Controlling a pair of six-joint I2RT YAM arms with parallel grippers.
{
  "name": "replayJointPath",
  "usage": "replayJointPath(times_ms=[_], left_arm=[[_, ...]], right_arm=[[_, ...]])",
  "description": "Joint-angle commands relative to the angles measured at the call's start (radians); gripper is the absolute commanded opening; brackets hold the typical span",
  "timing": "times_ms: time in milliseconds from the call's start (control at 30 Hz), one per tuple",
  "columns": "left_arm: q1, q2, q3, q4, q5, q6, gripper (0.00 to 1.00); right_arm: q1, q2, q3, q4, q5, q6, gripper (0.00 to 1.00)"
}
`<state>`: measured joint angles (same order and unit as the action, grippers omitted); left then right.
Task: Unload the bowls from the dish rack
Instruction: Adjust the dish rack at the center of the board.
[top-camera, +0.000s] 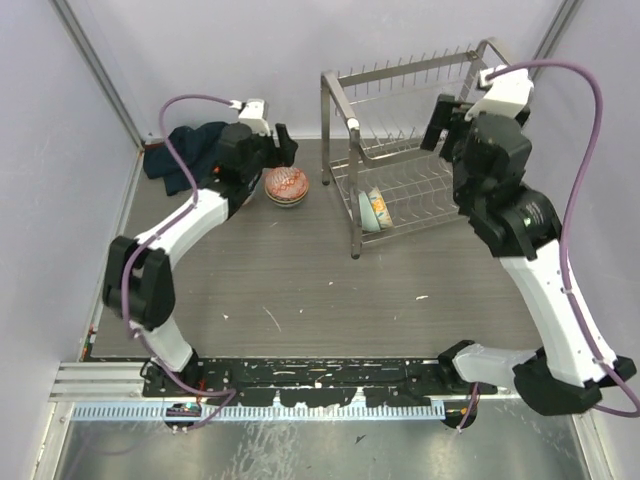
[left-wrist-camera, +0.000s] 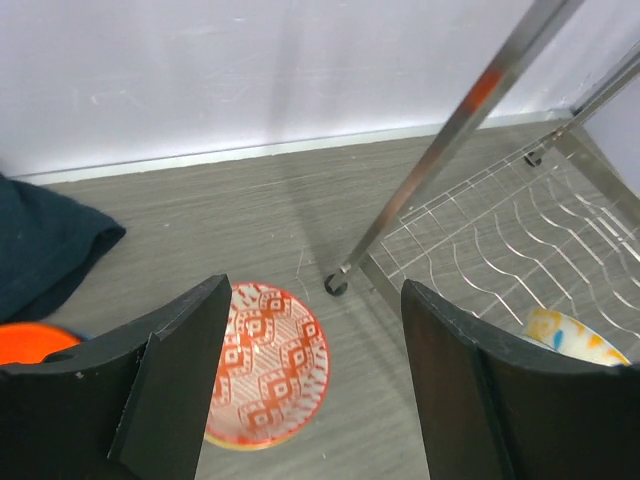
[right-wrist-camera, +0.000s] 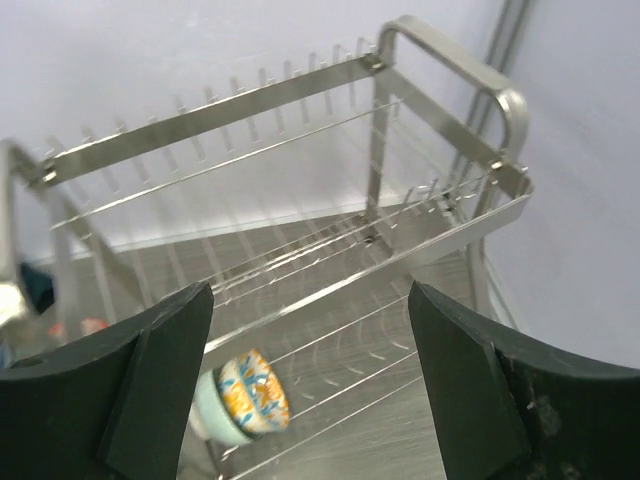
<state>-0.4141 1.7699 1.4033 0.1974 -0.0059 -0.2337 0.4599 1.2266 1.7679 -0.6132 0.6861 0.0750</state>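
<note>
Left hand (left-wrist-camera: 315, 310): released, jaws spread wide with nothing between them, hovering over the worktop (top-camera: 300, 290) to the left of the dish rack (top-camera: 400, 100). Red-patterned bowl (left-wrist-camera: 270, 365): upright on the worktop under that hand, partly hidden by one finger, near the rack's corner foot but apart from it; the overhead view suggests it may sit on another bowl, though this cannot be confirmed. Orange bowl (left-wrist-camera: 30, 343): only a sliver visible at the edge of the left wrist view, beside a dark cloth (left-wrist-camera: 40, 250). Right hand (right-wrist-camera: 310, 295): released, jaws wide and empty, held high in front of the rack and pointing nearly level toward the upper tier. Floral bowl (right-wrist-camera: 245, 395): pale mint outside, orange and blue pattern inside, standing on its edge in the lower tier at the rack's left end; the only bowl seen left in the rack. Hazards, as judged: the right hand must pass the upper tier's prongs and wires to reach it, and a finger catching there could drag or tip the rack; the bowl, on edge, could roll or slip from a shallow pinch on its rim; the left hand, if lowered carelessly, could knock the red-patterned bowl.
</note>
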Motion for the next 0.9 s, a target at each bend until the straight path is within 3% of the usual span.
replayJointPath(times_ms=[0,233,367,567,867], left_arm=[[-0.004,-0.206,-0.166,0.097,-0.031,-0.083,0.77],[-0.107,-0.436,-0.393,0.164,-0.008,-0.086,0.76],[-0.212,-0.492,-0.471,0.200,0.000,-0.055,0.77],[-0.329,-0.458,-0.491,0.218,-0.004,0.006,0.78],[-0.349,-0.261,-0.365,0.254,0.046,0.034,0.79]], right_arm=[[0.161,-0.087,-0.105,0.067,0.144,-0.039,0.85],[0.336,-0.190,-0.302,0.004,0.253,0.046,0.84],[0.377,-0.257,-0.417,-0.014,0.226,0.104,0.84],[0.381,-0.373,-0.669,0.098,0.181,0.112,0.85],[0.340,-0.465,-0.889,0.264,0.147,0.052,0.85]])
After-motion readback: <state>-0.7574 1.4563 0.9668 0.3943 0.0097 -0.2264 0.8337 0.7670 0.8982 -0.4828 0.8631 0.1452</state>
